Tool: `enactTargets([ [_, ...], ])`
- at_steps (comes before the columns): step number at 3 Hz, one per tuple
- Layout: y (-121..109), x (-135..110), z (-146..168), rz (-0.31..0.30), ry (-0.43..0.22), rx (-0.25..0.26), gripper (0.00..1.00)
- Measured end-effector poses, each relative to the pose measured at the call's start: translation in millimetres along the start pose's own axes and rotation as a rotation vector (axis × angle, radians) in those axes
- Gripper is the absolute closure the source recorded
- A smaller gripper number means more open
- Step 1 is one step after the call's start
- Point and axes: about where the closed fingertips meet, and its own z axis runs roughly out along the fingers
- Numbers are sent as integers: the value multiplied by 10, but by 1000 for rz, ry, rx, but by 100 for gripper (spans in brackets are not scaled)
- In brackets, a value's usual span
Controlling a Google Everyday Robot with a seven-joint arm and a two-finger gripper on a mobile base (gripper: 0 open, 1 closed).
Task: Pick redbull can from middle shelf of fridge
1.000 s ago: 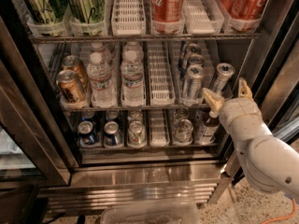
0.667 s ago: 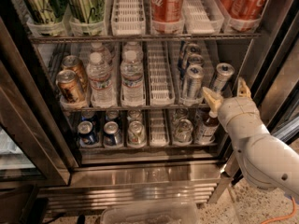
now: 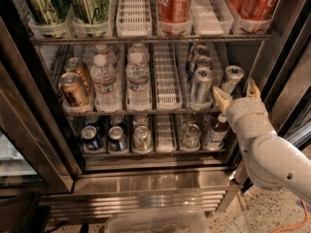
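Pincer [image 3: 236,92] spread wide at the right end of the middle shelf [image 3: 165,112], with the redbull can [image 3: 231,80] in its gap.

The white arm [image 3: 272,154] reaches up from the lower right of the frame into the open fridge [image 3: 146,183], and the pincer's two yellowish fingertips [image 3: 221,98] stand well apart on either side of the lower part of the redbull can. That can sits tilted right of centre in the frame, its silver top leaning right; whether a fingertip touches it cannot be told. Just left of it a lane of slim silver cans [image 3: 200,85] runs toward the back. Further left on the same tier stand water bottles [image 3: 138,79] and copper-brown cans [image 3: 73,89]. Red cola cans [image 3: 174,1] and green cans stand on the tier above, and short blue cans [image 3: 91,137] at the left of the one below.
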Motion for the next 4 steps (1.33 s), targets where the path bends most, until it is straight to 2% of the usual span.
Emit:
enactTargets([
  [1, 25, 16, 35, 0, 3, -5, 50],
  [3, 56, 28, 73, -1, 7, -15, 96],
  [4, 56, 28, 73, -1, 7, -15, 100],
])
